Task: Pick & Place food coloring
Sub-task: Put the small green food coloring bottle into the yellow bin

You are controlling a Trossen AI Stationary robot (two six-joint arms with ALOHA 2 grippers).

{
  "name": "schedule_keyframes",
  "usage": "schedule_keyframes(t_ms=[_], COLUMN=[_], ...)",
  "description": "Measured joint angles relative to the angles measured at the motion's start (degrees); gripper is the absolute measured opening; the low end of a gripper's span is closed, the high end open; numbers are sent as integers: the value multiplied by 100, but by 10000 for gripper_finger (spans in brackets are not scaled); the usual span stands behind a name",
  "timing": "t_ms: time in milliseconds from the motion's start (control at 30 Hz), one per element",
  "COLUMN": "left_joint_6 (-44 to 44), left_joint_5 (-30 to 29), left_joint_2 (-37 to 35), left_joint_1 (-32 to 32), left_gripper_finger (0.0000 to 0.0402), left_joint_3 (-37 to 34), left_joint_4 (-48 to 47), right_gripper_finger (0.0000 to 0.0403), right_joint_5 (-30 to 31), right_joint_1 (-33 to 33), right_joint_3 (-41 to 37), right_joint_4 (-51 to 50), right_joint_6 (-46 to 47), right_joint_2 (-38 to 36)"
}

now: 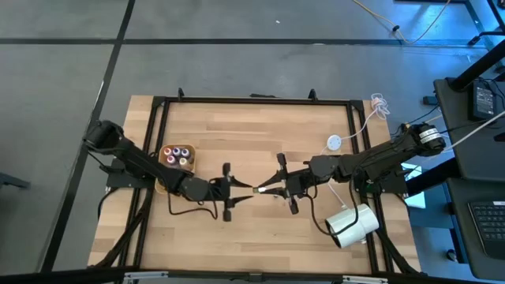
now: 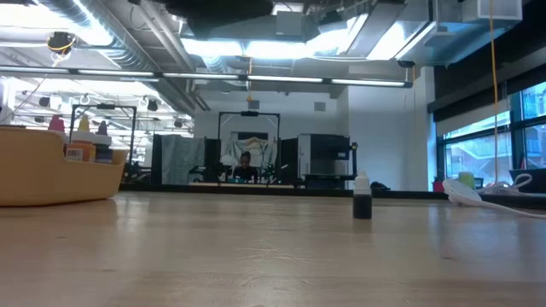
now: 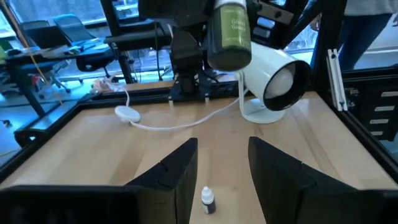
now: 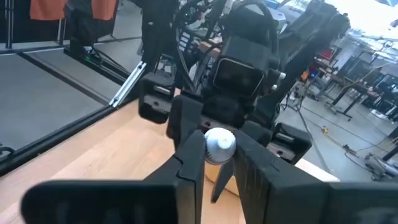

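Note:
My right gripper (image 1: 266,188) is over the table's middle, shut on a small food coloring bottle with a white cap (image 4: 219,143) and an olive-dark body (image 3: 230,34). My left gripper (image 1: 246,190) faces it from the left, open (image 3: 221,162) and touching nothing. A second bottle, dark with a white cap (image 2: 362,198), stands on its base on the table, seen far below between the left fingers (image 3: 207,200). More bottles stand in the tan tray (image 1: 162,159), also seen in the low view (image 2: 51,183). My right gripper pinches the bottle between its two fingers (image 4: 189,162), which reach level from the table's right. The white cap (image 4: 219,143) sits between them. The olive-dark body (image 3: 231,43) sticks out past the fingertips toward the left gripper. The bottle is lifted clear of the table.
A large white cylinder (image 1: 351,225) lies near the table's right near corner, also in the left wrist view (image 3: 280,81). A white puck with its cable (image 1: 334,143) lies right of centre. A black frame (image 1: 252,100) borders the wooden table.

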Motion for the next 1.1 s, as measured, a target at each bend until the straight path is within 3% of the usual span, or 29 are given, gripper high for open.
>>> schedule_keyframes(t_ms=[600,867,1100], left_joint_6=[28,29,29], left_joint_5=[41,134,259], left_joint_2=[256,256,256], left_joint_1=[68,68,74], left_gripper_finger=[127,87,62], left_joint_3=[209,209,209], left_joint_4=[710,688,687], right_gripper_finger=[71,71,95], right_joint_5=[6,15,155], right_joint_1=[11,11,17], right_joint_3=[-2,-2,-2], right_joint_4=[11,37,20], right_joint_6=[133,130,128], right_joint_2=[321,322,322])
